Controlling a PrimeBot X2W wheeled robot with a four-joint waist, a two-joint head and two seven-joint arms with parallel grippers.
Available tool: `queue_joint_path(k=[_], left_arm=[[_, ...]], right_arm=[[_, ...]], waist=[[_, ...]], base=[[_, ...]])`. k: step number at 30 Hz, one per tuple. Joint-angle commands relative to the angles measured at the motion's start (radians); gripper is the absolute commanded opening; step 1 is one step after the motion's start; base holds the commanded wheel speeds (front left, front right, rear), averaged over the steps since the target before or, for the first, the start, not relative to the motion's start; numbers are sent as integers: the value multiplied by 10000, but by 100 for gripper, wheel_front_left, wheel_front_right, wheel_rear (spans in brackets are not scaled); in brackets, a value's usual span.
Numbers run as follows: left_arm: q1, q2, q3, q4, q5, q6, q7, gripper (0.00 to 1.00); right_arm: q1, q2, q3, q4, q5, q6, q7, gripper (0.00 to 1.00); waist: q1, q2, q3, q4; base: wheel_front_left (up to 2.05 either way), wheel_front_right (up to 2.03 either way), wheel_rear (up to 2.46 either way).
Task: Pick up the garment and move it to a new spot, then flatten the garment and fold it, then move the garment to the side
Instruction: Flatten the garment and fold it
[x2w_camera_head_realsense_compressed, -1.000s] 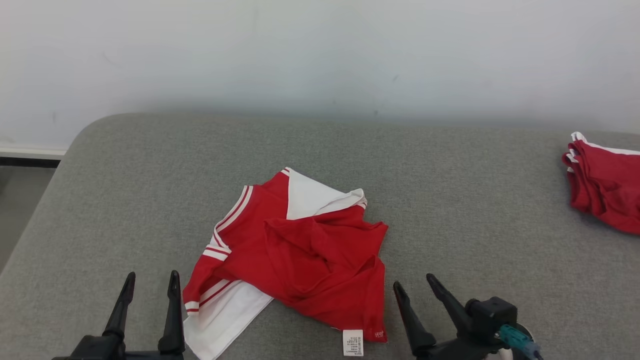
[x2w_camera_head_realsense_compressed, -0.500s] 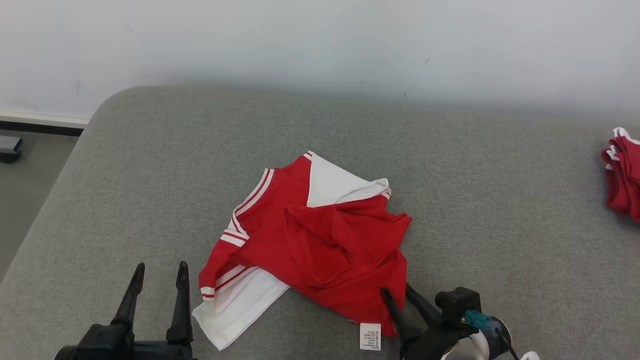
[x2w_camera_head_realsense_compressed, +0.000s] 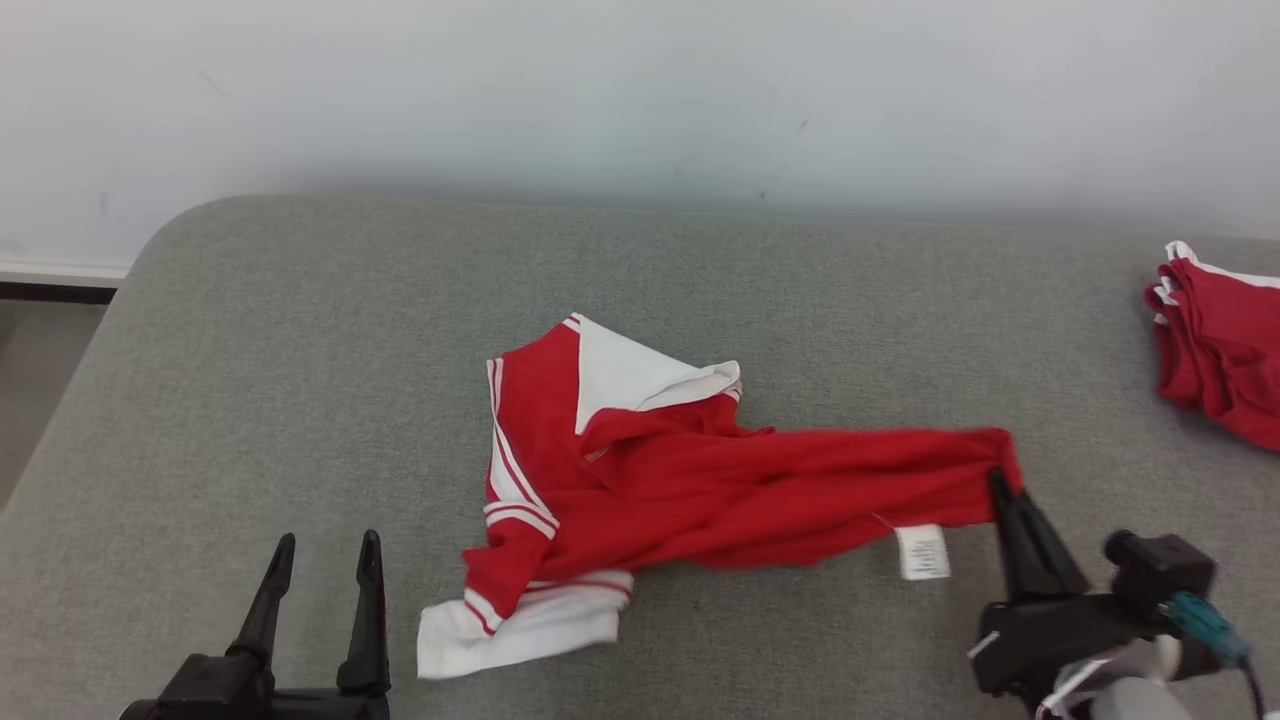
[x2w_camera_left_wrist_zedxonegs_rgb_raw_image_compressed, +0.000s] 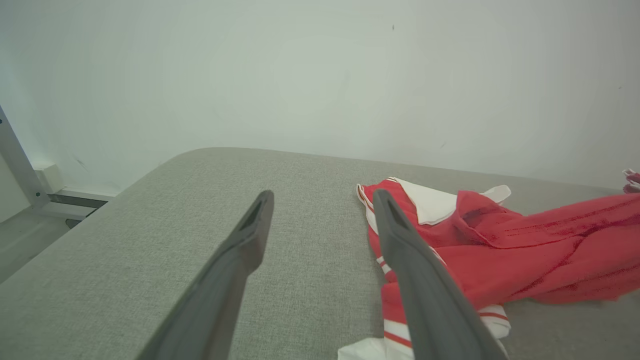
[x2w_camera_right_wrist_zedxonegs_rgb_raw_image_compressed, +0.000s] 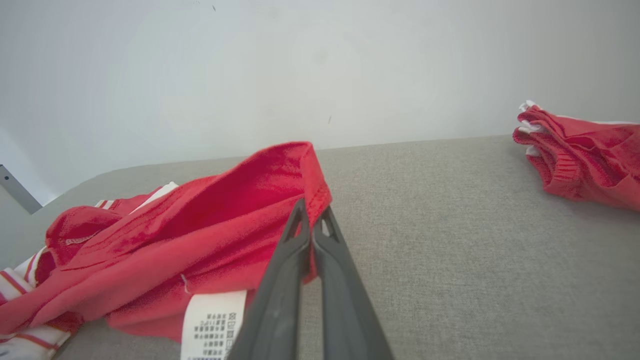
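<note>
The garment (x2w_camera_head_realsense_compressed: 700, 480) is a red shirt with white panels and striped trim, lying crumpled on the grey padded table (x2w_camera_head_realsense_compressed: 300, 330). One red edge is stretched out to the right, a white care label (x2w_camera_head_realsense_compressed: 922, 552) hanging under it. My right gripper (x2w_camera_head_realsense_compressed: 1000, 482) is shut on that stretched hem; the right wrist view shows its fingers (x2w_camera_right_wrist_zedxonegs_rgb_raw_image_compressed: 295, 240) pinched together on the red cloth (x2w_camera_right_wrist_zedxonegs_rgb_raw_image_compressed: 210, 215). My left gripper (x2w_camera_head_realsense_compressed: 322, 545) stands open at the lower left, apart from the shirt. In the left wrist view its fingers (x2w_camera_left_wrist_zedxonegs_rgb_raw_image_compressed: 400, 235) spread wide, the garment (x2w_camera_left_wrist_zedxonegs_rgb_raw_image_compressed: 500, 235) just to their right.
Another red garment (x2w_camera_head_realsense_compressed: 1220, 350) with white trim lies bunched at the table's right edge, also in the right wrist view (x2w_camera_right_wrist_zedxonegs_rgb_raw_image_compressed: 585, 160). A pale wall (x2w_camera_head_realsense_compressed: 640, 100) rises behind the table. The table's rounded left corner drops to the floor (x2w_camera_head_realsense_compressed: 30, 380).
My right gripper closed on the shirt's lower right hem and pulled it out to the right, stretching the cloth. The left gripper stayed open. The head camera shifted meanwhile.
</note>
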Motion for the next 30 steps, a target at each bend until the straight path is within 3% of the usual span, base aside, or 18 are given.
queue_joint_path(k=[1,6,9,10,11,12,30], left_arm=[[106,-38,-17,12,-116,9,-33,100],[143,-35,-110,47,-113,9,-33,100],[206,-35,-110,64,-126,9,-33,100],[238,-13,-144,85,-132,9,-33,100],[254,6,-161,98,-135,9,-33,100],[251,14,-175,111,-142,9,-33,100],[534,121,-343,166,-13,8,-33,100]], right_arm=[[259,-135,-198,-273,-99,-27,-46,0],[1225,-430,-1284,-1688,-310,-27,448,0],[1744,-281,-1830,-2183,-398,-27,892,0],[1859,-179,-1926,-2319,-465,-27,1046,11],[1979,-109,-2003,-2402,-541,-27,1234,44],[2039,-52,-2037,-2546,-584,-27,1300,100],[3273,845,-2104,-4639,-1037,-27,426,100]], waist=[[-1,-1,-45,-99],[-1,-1,-112,-199],[-1,-1,-194,-270],[-1,-1,-229,-301],[-1,-1,-253,-323],[-1,-1,-276,-343],[-1,-1,-845,-721]], base=[[0,0,0],[0,0,0],[0,0,0],[0,0,0],[0,0,0],[0,0,0],[0,0,0]])
